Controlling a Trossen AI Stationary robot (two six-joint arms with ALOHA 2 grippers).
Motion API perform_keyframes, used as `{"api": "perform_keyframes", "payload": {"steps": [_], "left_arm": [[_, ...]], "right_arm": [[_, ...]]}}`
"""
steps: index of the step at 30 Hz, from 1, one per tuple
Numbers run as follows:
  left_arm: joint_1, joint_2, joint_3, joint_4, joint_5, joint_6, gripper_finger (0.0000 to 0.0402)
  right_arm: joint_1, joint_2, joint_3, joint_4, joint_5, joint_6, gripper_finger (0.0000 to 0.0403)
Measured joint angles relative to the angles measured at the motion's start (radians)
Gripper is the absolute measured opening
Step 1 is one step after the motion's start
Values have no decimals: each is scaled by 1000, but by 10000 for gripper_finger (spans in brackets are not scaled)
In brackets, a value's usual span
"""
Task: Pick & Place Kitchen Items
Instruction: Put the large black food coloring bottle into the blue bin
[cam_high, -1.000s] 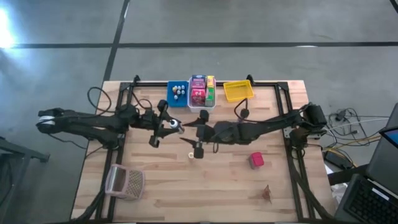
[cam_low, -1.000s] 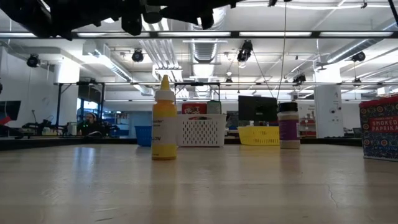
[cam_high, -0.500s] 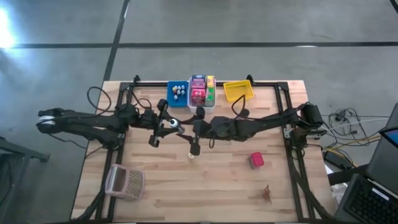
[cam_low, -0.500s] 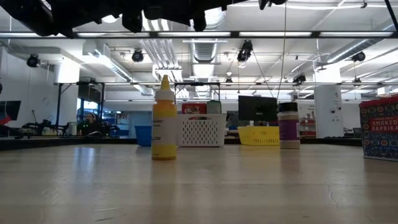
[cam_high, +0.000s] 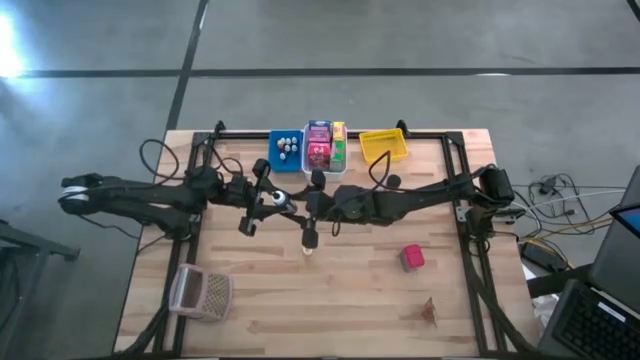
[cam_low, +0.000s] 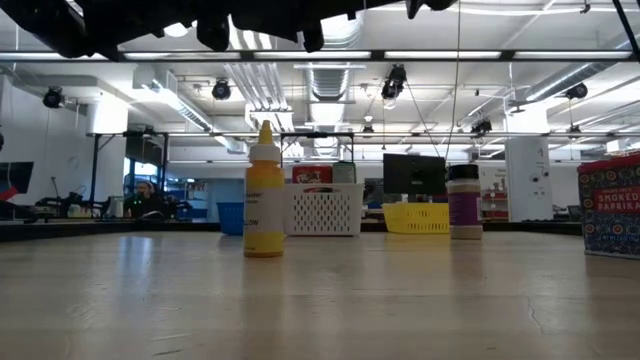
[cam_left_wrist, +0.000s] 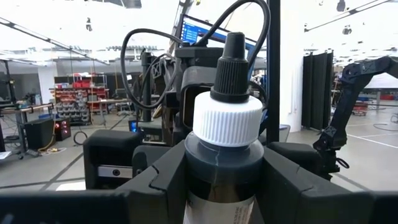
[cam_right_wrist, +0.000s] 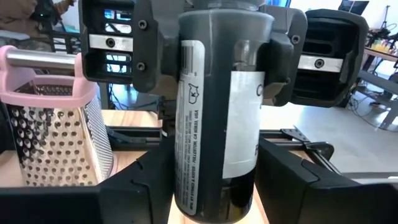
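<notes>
A dark bottle (cam_left_wrist: 221, 168) with a white cap and black nozzle hangs upright above the table's middle, and my left gripper (cam_high: 272, 204) is shut on it. My right gripper (cam_high: 300, 208) faces it from the table's right. It is open, with its fingers (cam_right_wrist: 146, 186) on either side of the bottle's lower body (cam_right_wrist: 214, 186). A yellow squeeze bottle (cam_low: 264, 190) stands on the table under the grippers. A pink paprika box (cam_high: 412, 258) stands to the right. A jar with a purple label (cam_low: 463, 200) stands farther back. My left gripper pinches the bottle's upper body (cam_left_wrist: 217, 158), just below the white cap, between its two fingers. The fingers come level from the table's left. The bottle stands upright, lifted clear of the table. My right gripper's fingers stand close beside the bottle's lower body; I cannot tell whether they touch it.
Along the far edge stand a blue bin (cam_high: 286, 150) with small white-capped bottles, a white bin (cam_high: 325, 148) with coloured boxes and a yellow bin (cam_high: 383, 146). A metal grater with a pink handle (cam_high: 203, 292) stands near the front left corner.
My right gripper has gone toward the table's left and come up to the bottle held by my left gripper. The left gripper and the bottle have kept still.
</notes>
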Motion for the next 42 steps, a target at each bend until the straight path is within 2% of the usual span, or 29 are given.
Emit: {"api": "perform_keyframes", "payload": {"steps": [8,15,17,21,28,34,42], "left_arm": [[0,0,0,-9,0,-13,153],[3,0,1,-30,1,-97,160],[6,-12,18,-111,11,-103,170],[6,-53,89,-387,10,-84,210],[6,-96,288,-893,-19,20,273],[6,-95,416,-1175,-26,97,279],[3,-94,468,-1382,-27,173,278]], "right_arm": [[0,0,0,-3,0,-1,142],[0,-2,-1,-24,0,1,146],[-2,-4,-1,-55,1,0,147],[-2,-12,-2,-148,3,-3,141],[-2,-16,36,-314,10,2,146],[0,-16,71,-445,-31,22,139],[11,-17,103,-560,-46,39,143]]}}
